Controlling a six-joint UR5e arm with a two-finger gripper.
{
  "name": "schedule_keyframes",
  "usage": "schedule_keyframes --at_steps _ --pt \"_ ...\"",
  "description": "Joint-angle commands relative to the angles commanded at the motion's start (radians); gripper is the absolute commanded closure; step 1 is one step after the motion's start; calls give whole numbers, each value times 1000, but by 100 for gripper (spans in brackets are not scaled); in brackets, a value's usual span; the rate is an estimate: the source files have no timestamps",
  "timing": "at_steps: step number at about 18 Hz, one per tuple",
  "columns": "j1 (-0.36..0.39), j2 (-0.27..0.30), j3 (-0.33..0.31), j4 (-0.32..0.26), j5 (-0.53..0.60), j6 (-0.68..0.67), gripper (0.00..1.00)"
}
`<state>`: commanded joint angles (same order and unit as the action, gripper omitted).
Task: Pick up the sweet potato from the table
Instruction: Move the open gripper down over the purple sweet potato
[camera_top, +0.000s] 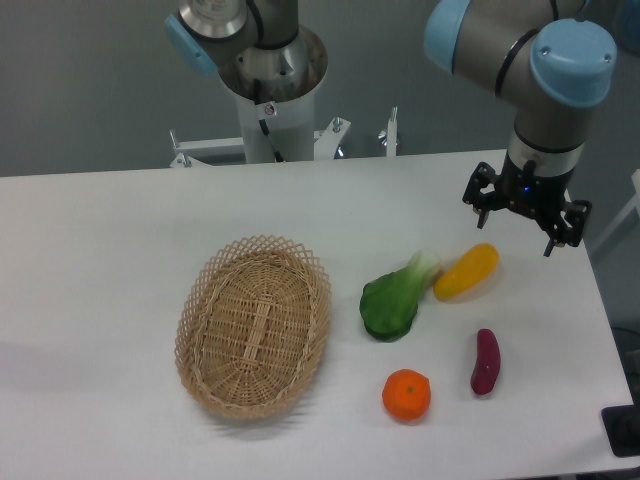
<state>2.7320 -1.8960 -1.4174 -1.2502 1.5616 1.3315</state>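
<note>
The sweet potato (485, 361), a slim dark purple tuber, lies on the white table (120, 240) near its right front, pointing roughly front to back. My gripper (527, 214) hangs well above and behind it, at the table's right rear, just beyond the yellow vegetable. Its fingers (484, 195) are spread apart with nothing between them, so it is open. Nothing covers the sweet potato.
A yellow-orange vegetable (467, 271) lies behind the sweet potato, touching a green leafy vegetable (396, 297). A round orange fruit (406, 394) sits left of the sweet potato. A woven basket (254, 326) stands centre-left. The table's right edge runs close to the sweet potato.
</note>
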Motion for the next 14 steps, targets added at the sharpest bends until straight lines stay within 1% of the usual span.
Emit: schedule_keyframes --at_steps 6,9,10,12,14 --pt "-2 -11 -6 8 -12 -18 0" --pt "-5 -20 -9 11 -12 -72 0" --pt "-5 -26 -9 23 -12 -80 0" --pt "-8 -44 -12 72 -14 -95 0" --pt "-8 -66 -12 103 -20 -145 0"
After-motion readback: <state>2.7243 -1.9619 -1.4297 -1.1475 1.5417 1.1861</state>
